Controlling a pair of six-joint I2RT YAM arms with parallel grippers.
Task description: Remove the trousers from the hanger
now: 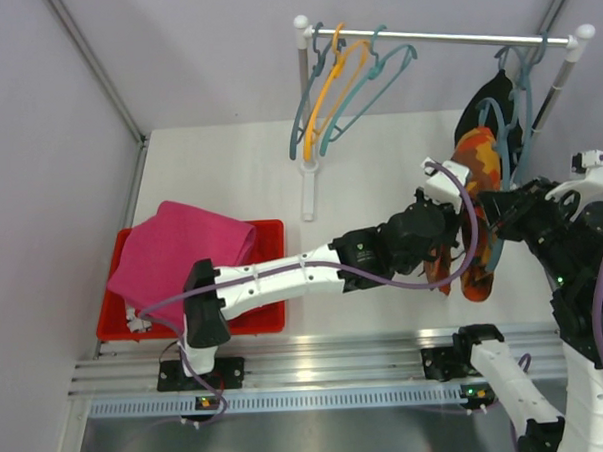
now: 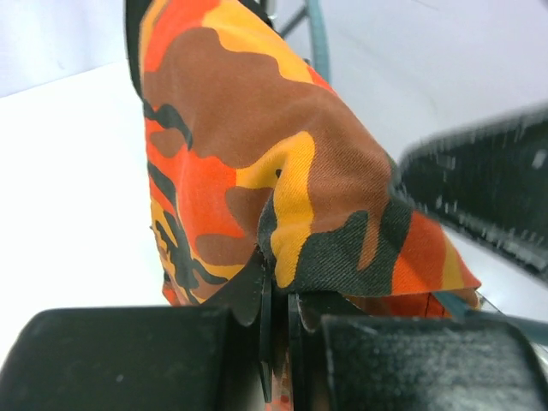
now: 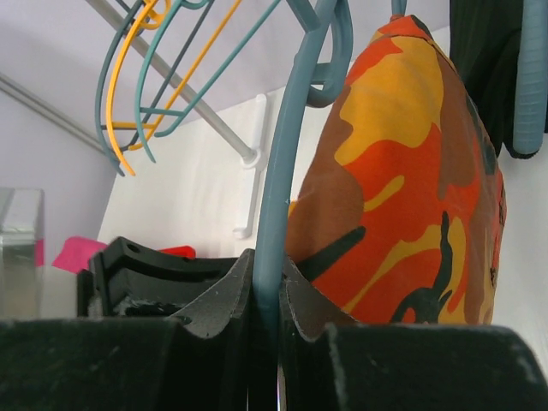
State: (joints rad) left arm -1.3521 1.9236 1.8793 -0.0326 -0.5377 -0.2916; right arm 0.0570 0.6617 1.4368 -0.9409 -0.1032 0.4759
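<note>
The orange camouflage trousers (image 1: pixel 476 173) hang on a teal hanger (image 1: pixel 497 127) at the right end of the rail. My left gripper (image 1: pixel 458 241) reaches across from the left and is shut on their side about midway down. In the left wrist view the cloth (image 2: pixel 257 128) bunches just above the closed left gripper (image 2: pixel 278 295). My right gripper (image 3: pixel 267 287) is shut on the teal hanger (image 3: pixel 289 171), with the camouflage trousers (image 3: pixel 402 171) just beside it. Plain black trousers (image 1: pixel 492 93) hang behind them on the same rail. Magenta pink trousers (image 1: pixel 183 253) lie in the red tray (image 1: pixel 275 317).
Several empty teal and orange hangers (image 1: pixel 340 79) hang at the left end of the rail (image 1: pixel 443 37), above its white post (image 1: pixel 307 176). The red tray sits at the table's near left. A wall frame bar (image 1: pixel 94 65) runs along the left.
</note>
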